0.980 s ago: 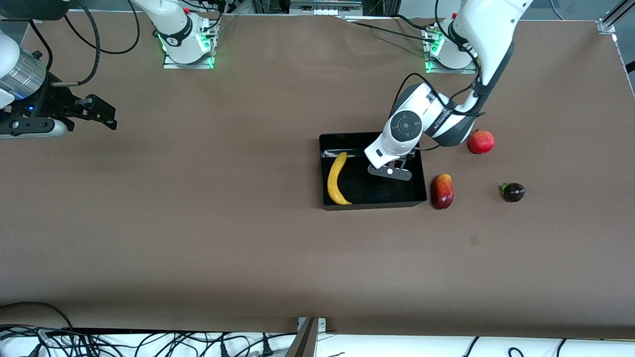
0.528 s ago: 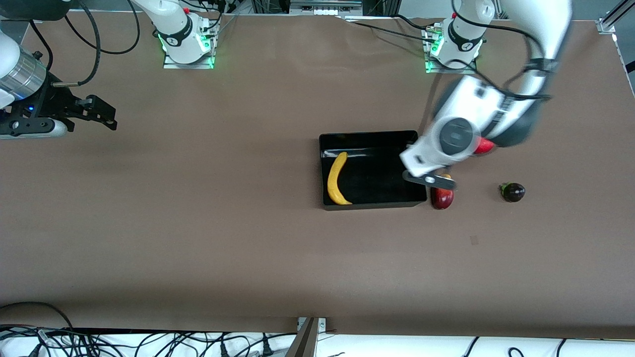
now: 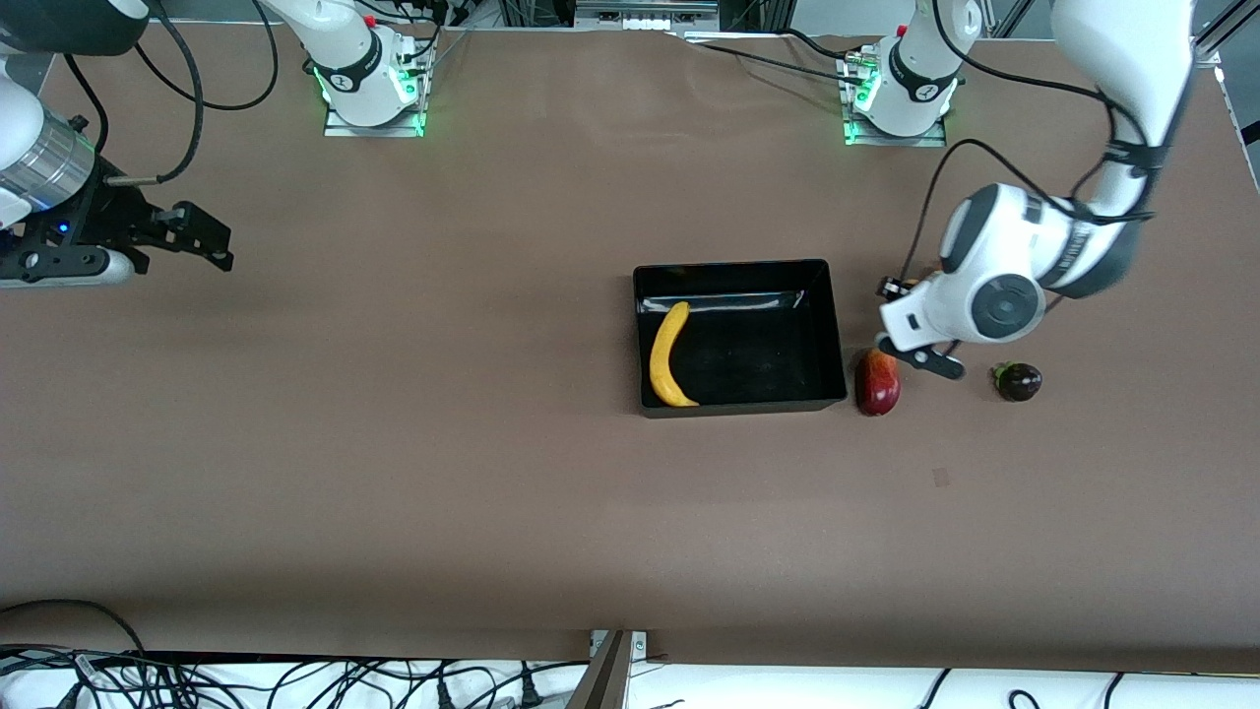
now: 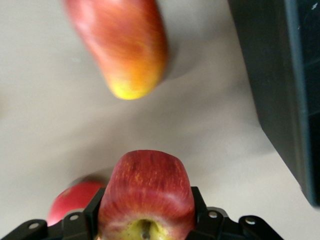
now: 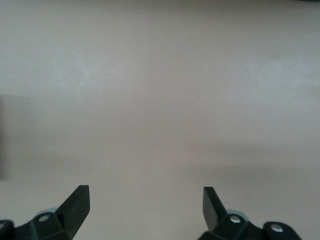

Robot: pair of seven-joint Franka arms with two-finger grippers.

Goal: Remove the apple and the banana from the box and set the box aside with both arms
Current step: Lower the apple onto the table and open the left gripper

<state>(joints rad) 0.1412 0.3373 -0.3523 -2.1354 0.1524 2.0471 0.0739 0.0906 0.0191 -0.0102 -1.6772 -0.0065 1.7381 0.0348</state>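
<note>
So far: one fruit of two is out of the box, by my reading.
Apple: the apple (image 4: 146,192) is pinched in the left tool (image 3: 920,356), up in the air over bare tabletop (image 3: 492,492) between the box (image 3: 738,268) and the dark plum (image 3: 1018,381), toward the left arm's end; not yet set down.
Neighbours: a mango (image 3: 877,382) lies just beside the box wall; a red pomegranate (image 4: 72,200) shows under the tool in the left wrist view.
Banana: the banana (image 3: 669,354) lies inside the box, along the wall toward the right arm's end.
Right tool: the right tool (image 3: 197,236) hangs spread and empty near the tabletop's right-arm edge; that arm waits.
Left to do: put the apple down, lift the banana out, then shift the box aside with both arms.
</note>
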